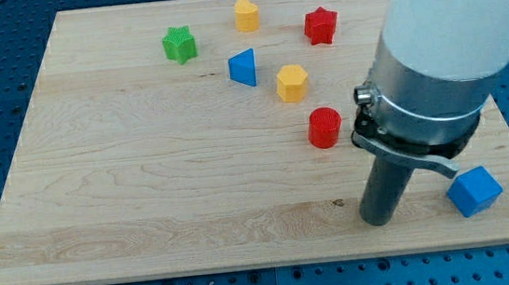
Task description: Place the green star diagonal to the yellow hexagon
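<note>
The green star [180, 45] lies near the view's top, left of centre, on the wooden board [145, 172]. The yellow hexagon [292, 83] sits right of centre, to the lower right of the star, with a blue triangle [244, 68] between the two. My tip [378, 221] rests on the board near the view's bottom right, far from the green star and well below the yellow hexagon. It touches no block.
A yellow block [246, 14] and a red star [320, 26] lie near the top. A red cylinder [324, 127] stands up and left of my tip. A blue cube [474, 191] lies right of my tip. The arm's body [441, 40] covers the right side.
</note>
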Available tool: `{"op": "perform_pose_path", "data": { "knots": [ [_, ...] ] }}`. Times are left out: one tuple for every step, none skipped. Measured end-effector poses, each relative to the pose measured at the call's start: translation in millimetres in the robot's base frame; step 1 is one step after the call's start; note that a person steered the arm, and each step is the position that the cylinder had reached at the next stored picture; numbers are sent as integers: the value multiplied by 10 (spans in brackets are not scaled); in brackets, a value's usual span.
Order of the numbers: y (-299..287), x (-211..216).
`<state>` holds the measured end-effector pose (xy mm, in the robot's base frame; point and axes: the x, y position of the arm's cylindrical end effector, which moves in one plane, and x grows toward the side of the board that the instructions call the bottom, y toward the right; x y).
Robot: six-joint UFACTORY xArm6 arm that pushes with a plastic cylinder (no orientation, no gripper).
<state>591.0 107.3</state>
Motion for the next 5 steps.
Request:
{"op": "perform_pose_path", "data": {
  "knots": [
    [-128,18],
    [-263,35],
    [-350,48],
    [-517,40],
    [-823,-181]
  ]
}}
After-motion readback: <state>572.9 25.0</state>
